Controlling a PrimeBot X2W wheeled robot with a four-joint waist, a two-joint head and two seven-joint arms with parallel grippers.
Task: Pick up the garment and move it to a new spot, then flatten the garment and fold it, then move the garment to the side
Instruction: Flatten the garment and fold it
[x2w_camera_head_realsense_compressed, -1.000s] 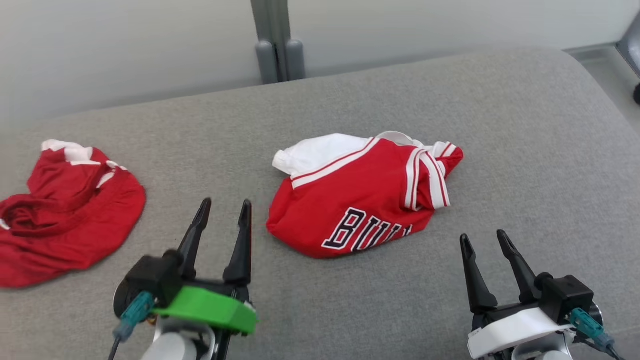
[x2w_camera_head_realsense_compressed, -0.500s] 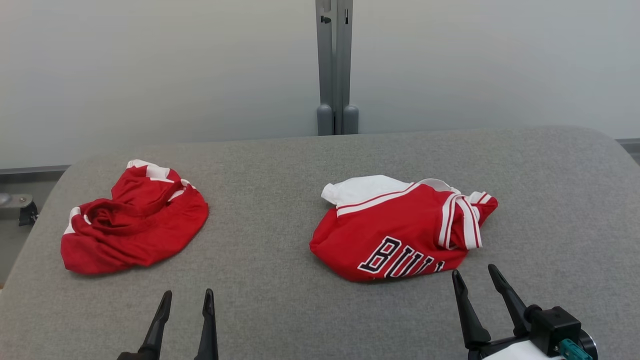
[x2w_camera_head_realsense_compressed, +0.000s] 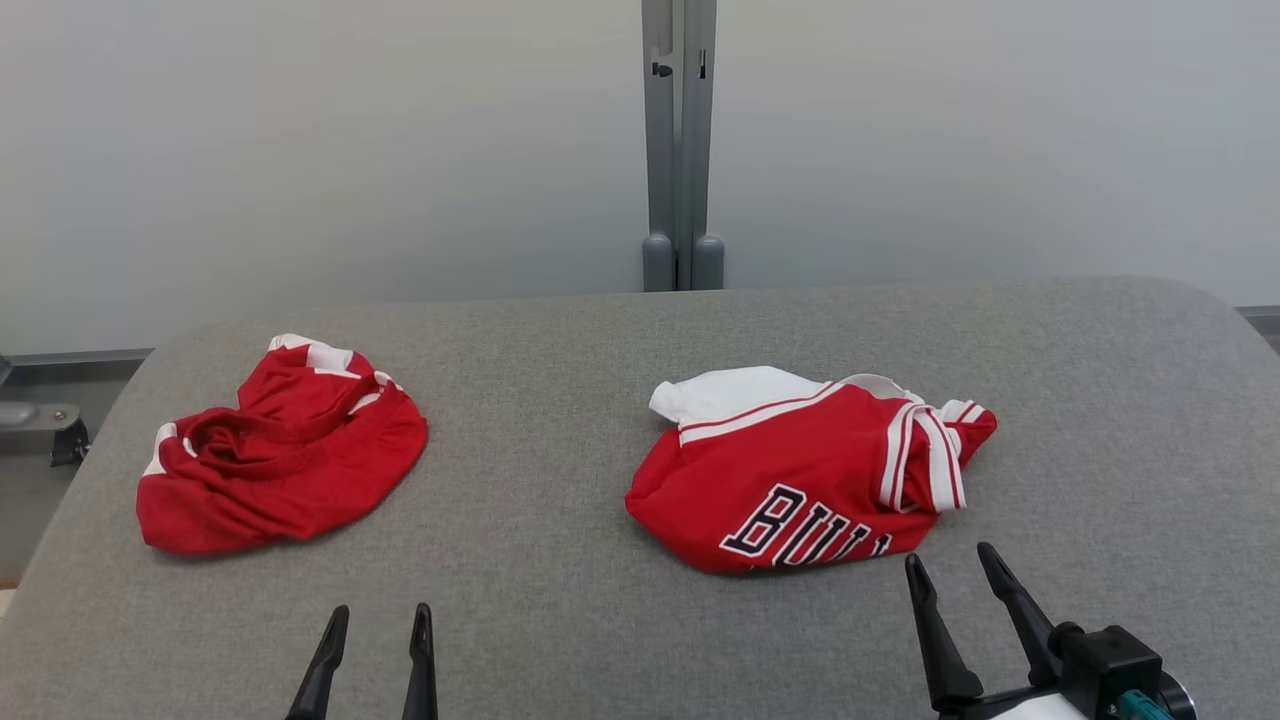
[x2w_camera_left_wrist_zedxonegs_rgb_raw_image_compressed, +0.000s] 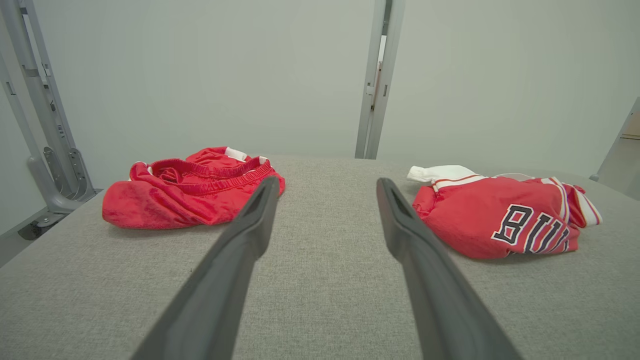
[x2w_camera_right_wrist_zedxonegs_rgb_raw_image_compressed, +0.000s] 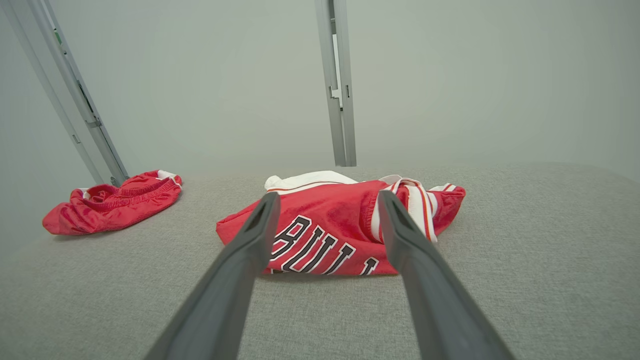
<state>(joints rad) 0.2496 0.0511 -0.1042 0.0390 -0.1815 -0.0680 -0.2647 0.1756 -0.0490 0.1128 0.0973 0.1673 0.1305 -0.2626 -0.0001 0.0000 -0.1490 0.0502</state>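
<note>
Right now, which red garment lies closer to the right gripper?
The red jersey with black lettering, just beyond the right gripper; the red shorts lie far to the left.

Grey padded table (x2w_camera_head_realsense_compressed: 560, 400): crumpled jersey (x2w_camera_head_realsense_compressed: 800, 480), red shorts (x2w_camera_head_realsense_compressed: 280, 470).

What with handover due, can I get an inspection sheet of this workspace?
Surface: grey fabric table, bare between the garments.
Job's things: red jersey, crumpled, right of centre; red shorts, bunched, left; apart.
Clutter: nothing seen.
Grippers: left gripper and right gripper open, empty, at the near side, touching nothing.
Cables: teal connector at the right wrist; no loose cable seen.
Surroundings: pale wall, grey post behind the table.
</note>
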